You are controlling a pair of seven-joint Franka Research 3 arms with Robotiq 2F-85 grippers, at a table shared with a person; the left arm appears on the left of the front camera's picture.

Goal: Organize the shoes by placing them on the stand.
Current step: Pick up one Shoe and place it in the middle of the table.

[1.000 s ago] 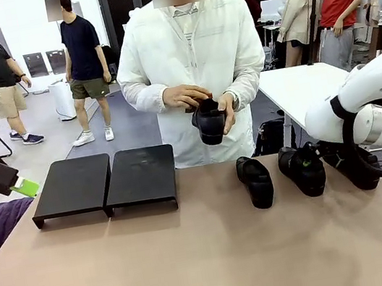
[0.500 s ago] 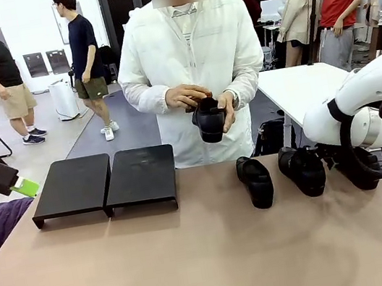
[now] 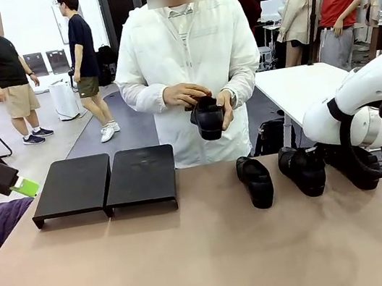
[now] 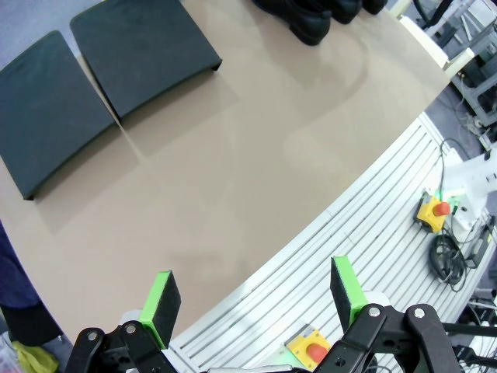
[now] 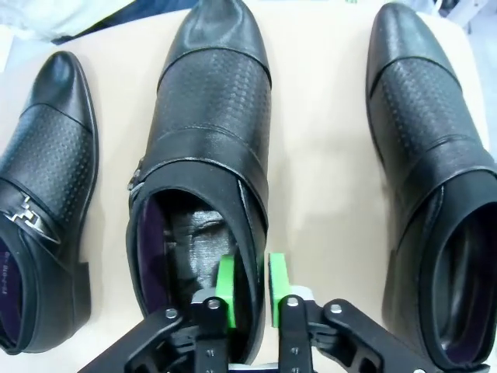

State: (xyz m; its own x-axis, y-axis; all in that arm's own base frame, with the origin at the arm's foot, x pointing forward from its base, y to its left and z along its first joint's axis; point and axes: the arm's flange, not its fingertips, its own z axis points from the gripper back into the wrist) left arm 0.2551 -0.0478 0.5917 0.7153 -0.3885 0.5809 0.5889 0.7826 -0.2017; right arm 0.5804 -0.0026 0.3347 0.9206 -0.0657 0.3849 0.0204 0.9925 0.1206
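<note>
On the tan surface's [image 3: 196, 259] right side, the right hand [image 5: 251, 276], open a moment ago, now pinches the side wall of the middle glossy black leather loafer [image 5: 213, 116], apparently ready to carry it left to the bare matte-black flat stand [image 3: 102, 181].

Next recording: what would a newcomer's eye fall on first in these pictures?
The right gripper stands out first, its jaws pinching the side wall of the middle shoe of three at the right of the table. Across it, a person's hands hold a fourth shoe. The black stand sits at the left.
</note>
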